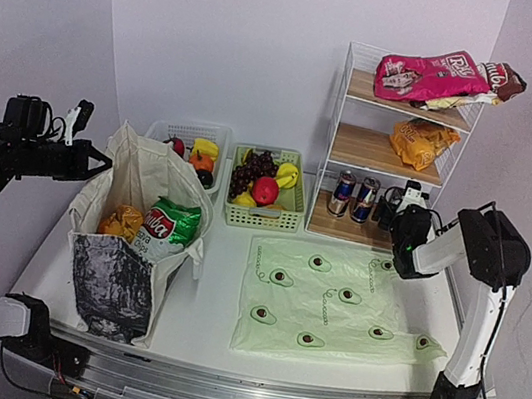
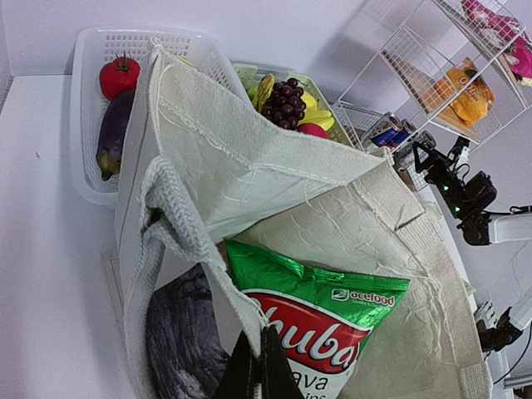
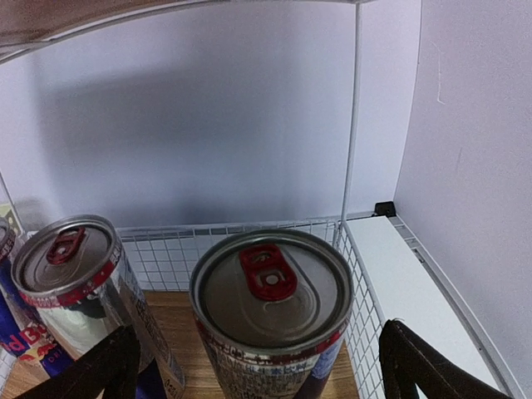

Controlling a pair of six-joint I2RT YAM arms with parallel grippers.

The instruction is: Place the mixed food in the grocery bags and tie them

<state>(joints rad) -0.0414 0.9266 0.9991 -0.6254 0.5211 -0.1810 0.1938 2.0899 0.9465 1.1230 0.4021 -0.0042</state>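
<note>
**A:** Where does the packing stand?

**B:** On the white table point(image 1: 217, 283), the wire rack with wooden shelves point(image 1: 370, 147) stands at the back right. The beige canvas tote with a black-and-white printed panel point(image 1: 143, 175) stands open at the left. The thin pale-green plastic bag printed with avocados point(image 1: 329, 316) lies flat and unfilled in front of the rack. Toy fruit sits in the green slotted basket point(image 1: 263, 219) behind it.

**A:** Anything bagged?

**B:** A crinkly green-white snack packet point(image 2: 320, 320) pokes out of the tote, beside an orange packet point(image 1: 123, 222).

**A:** And the step in hand?

**B:** Picking a drink. A small silver drink can with a red tab point(image 3: 270, 291) stands on the lowest shelf. The right gripper point(image 3: 262, 370) has its fingers spread wide to either side of it, touching nothing.

**A:** The left gripper?

**B:** The left gripper point(image 2: 256, 370) is pressed closed. It seems pinched on the tote's rim, holding the mouth up, though the contact sits at the frame's edge.

**A:** Next?

**B:** I'd say close squarely on the can without nudging its neighbour, draw it out from under the shelf above, then carry it to the tote.
</note>
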